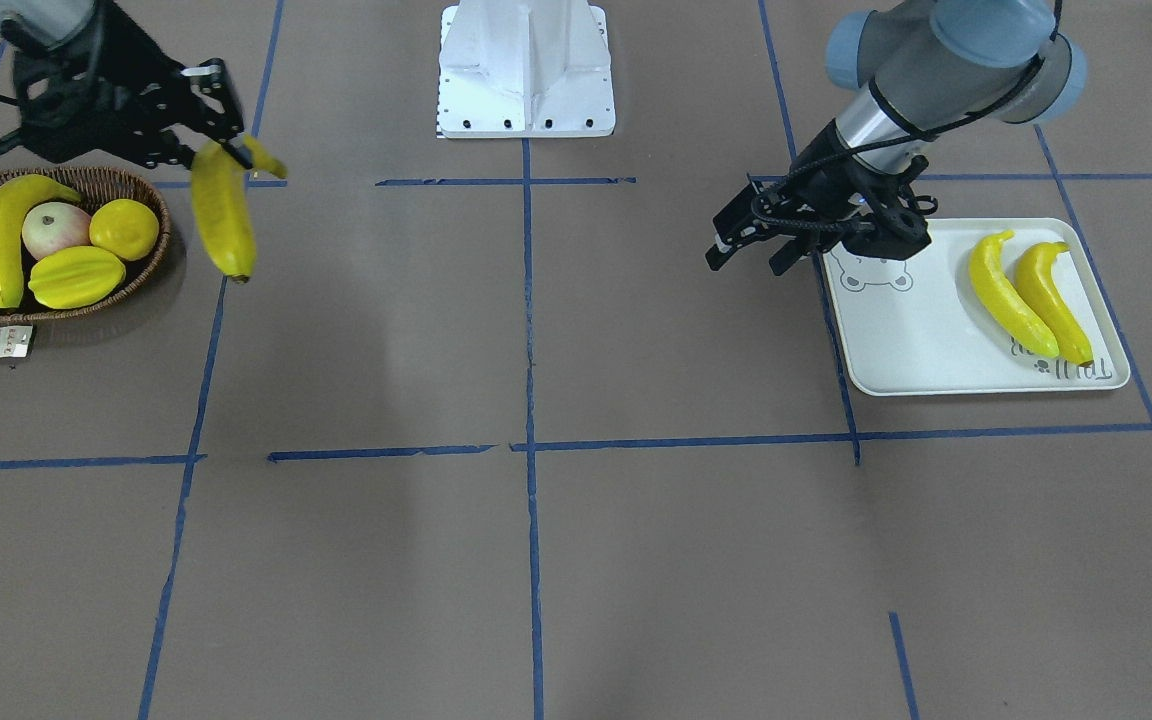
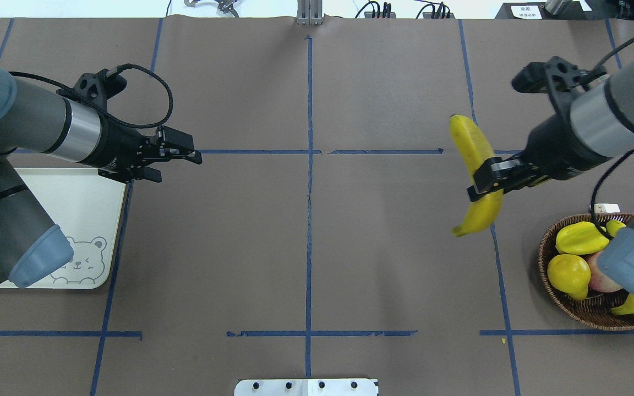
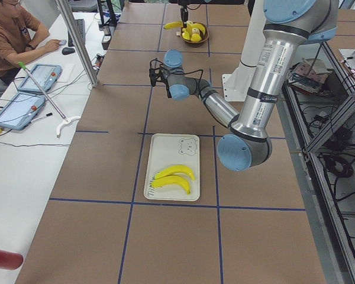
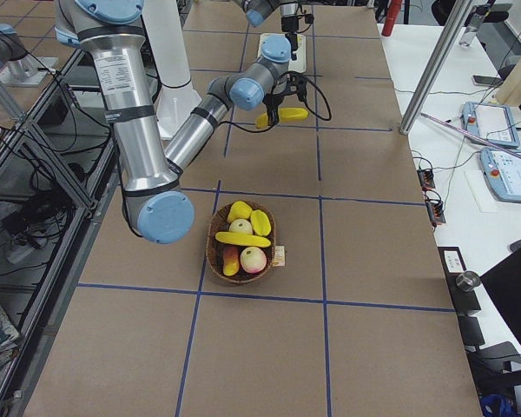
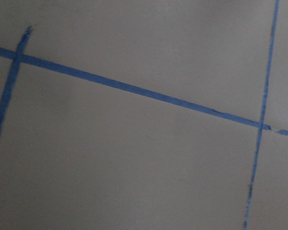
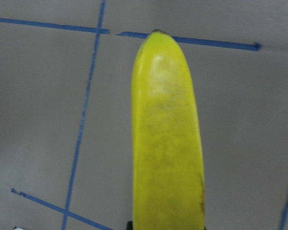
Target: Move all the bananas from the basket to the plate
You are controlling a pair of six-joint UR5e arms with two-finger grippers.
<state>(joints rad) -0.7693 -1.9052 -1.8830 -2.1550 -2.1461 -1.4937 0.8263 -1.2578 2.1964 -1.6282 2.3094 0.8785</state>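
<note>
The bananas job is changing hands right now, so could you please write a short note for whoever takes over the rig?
The right gripper is shut on one banana, held in the air over the table just beside the basket.
The left gripper is open and empty, hovering just off the plate on its inner side.
Done: two bananas lie side by side on the plate.
Left: get the carried banana onto the plate, then fetch the last banana, which lies in the basket among the other fruit.
</note>
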